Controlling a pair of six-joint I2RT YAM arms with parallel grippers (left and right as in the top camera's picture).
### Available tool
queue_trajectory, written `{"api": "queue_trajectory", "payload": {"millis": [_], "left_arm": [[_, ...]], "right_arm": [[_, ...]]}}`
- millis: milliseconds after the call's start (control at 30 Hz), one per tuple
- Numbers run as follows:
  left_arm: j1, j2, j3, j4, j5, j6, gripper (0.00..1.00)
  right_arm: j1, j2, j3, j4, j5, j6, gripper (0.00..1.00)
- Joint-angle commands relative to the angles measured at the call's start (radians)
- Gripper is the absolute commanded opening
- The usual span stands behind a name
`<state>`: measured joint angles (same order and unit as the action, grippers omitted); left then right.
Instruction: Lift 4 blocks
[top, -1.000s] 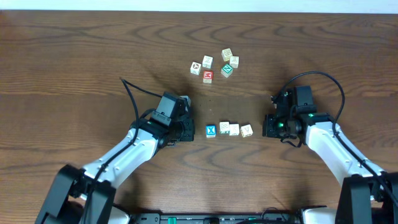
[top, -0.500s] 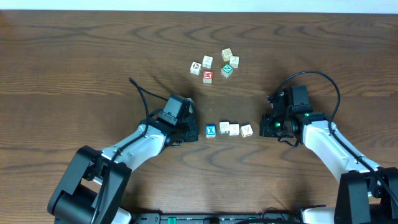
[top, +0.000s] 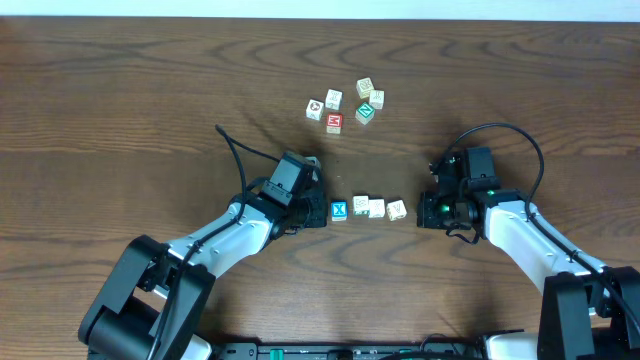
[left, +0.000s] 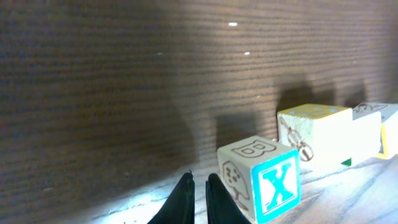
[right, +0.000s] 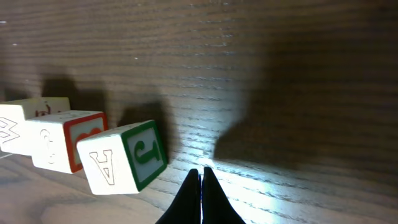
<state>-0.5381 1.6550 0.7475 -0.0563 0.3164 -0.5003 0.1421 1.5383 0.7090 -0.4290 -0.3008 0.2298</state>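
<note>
Blue-faced block (left: 261, 182) shows X and B; green-faced block (right: 121, 163) shows A, J.

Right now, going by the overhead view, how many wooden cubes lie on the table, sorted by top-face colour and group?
Bright blue wooden cube with white X: 1
Red-faced wooden cube: 1
Green-faced wooden cube: 1
Cream-white wooden cubes, near row: 3
Cream-white wooden cubes, far cluster: 4
Total: 10
</note>
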Motion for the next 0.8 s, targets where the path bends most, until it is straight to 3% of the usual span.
{"api": "queue_trajectory", "payload": {"millis": [0, 767], "left_arm": [[-0.002, 0.005, -0.005, 0.006, 0.008, -0.019, 0.09], [-0.007, 0.006, -0.005, 0.006, 0.008, -0.037, 0.09]], "right_arm": [[0.029, 0.006, -0.007, 0.006, -0.024, -0.006, 0.01], [0.082, 0.006, -0.013, 0.026, -0.027, 0.032, 0.01]]}}
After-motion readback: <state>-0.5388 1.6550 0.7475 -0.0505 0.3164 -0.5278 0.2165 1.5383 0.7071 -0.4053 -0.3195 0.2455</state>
